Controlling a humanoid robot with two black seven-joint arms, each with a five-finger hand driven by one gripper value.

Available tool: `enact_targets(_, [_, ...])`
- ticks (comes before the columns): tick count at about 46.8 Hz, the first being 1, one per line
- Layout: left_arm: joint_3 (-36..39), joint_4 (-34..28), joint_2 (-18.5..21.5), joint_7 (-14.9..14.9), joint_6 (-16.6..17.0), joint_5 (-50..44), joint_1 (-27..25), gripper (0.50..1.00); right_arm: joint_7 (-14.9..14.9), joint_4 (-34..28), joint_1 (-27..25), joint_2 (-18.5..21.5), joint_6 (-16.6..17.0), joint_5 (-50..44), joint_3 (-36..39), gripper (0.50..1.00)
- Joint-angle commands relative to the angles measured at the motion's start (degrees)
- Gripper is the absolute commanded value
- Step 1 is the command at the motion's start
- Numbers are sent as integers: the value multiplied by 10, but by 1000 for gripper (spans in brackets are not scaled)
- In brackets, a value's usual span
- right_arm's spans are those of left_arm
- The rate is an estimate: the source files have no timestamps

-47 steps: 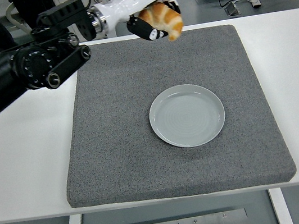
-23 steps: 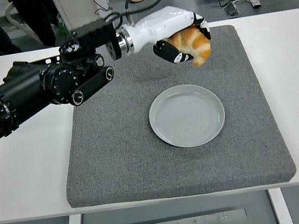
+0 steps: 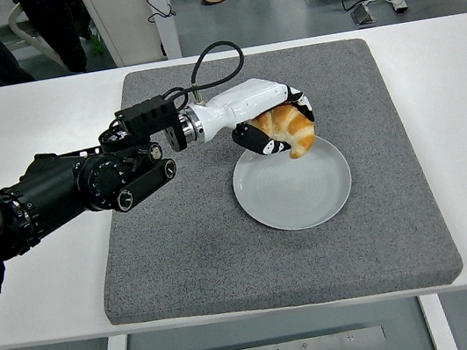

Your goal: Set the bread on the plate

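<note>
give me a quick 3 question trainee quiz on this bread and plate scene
1. True or false: the bread already lies flat on the plate, released.
2. Which robot hand holds the bread: A) left B) right C) neither?
3. Fill in: the plate sits on a grey ____ covering the white table.

Key:
1. False. The left robot hand grips the bread over the plate's far rim.
2. A. The right robot hand is out of view.
3. mat
</note>
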Motion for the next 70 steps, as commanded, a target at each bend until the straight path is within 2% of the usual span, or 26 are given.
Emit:
enact_targets(1, [0,0,0,0,0,0,14,500,0,0,0,0,0,0,0,1000])
enact_targets(45, [14,2,0,0,-7,1,49,500,0,0,0,0,0,0,0,1000])
enact_targets(63, [12,3,0,0,-7,-1,48,501,0,0,1,0,0,0,0,1000])
enact_targets(70, [9,3,0,0,-7,-1,48,576,0,0,1,0,0,0,0,1000])
